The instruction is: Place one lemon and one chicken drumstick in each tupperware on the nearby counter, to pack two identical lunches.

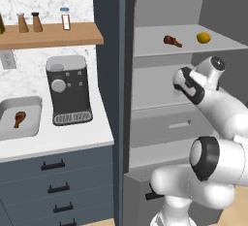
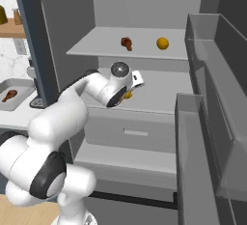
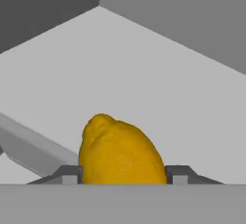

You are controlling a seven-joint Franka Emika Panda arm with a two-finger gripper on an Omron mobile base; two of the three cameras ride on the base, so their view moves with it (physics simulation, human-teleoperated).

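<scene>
Gripper point(image 3: 123, 177) sat inside fridge, over middle shelf point(image 2: 159, 101), fingers either side of a lemon point(image 3: 120, 153), touching it; appeared clamped on it.

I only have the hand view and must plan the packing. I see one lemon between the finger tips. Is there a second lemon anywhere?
Observer: Yes, another lemon sits on the upper fridge shelf.
Operator: Any drumsticks?
Observer: One chicken drumstick lies on that same shelf, apart from the lemon.
Operator: Anything packed yet?
Observer: A second drumstick lies in the sink in the counter.
</scene>
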